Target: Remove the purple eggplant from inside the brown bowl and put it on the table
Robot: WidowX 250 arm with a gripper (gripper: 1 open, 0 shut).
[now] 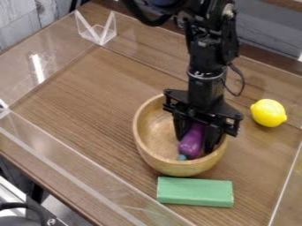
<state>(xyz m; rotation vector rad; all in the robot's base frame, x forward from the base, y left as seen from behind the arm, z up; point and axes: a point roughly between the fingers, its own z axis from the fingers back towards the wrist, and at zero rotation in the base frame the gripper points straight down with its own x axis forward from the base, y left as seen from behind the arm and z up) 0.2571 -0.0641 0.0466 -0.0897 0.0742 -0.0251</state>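
We are seeing the black end effector (195, 141) pointing straight down inside the round light-brown wooden bowl (154, 146), its fingers open around the glossy purple toy eggplant (189, 139), which is lying slanted directly between them.

The gripper (193, 144) reaches down into the brown bowl (154, 148), and its black fingers (210, 141) cover part of the purple eggplant (188, 139), so only a strip of purple and a bit of blue-green tip show between them. The fingertips are visible inside the bowl. The arm's upper part is cut off by the top edge. The table (83, 97) ends within the frame at the lower left, and a dark object at the bottom-left corner is too cropped to identify.
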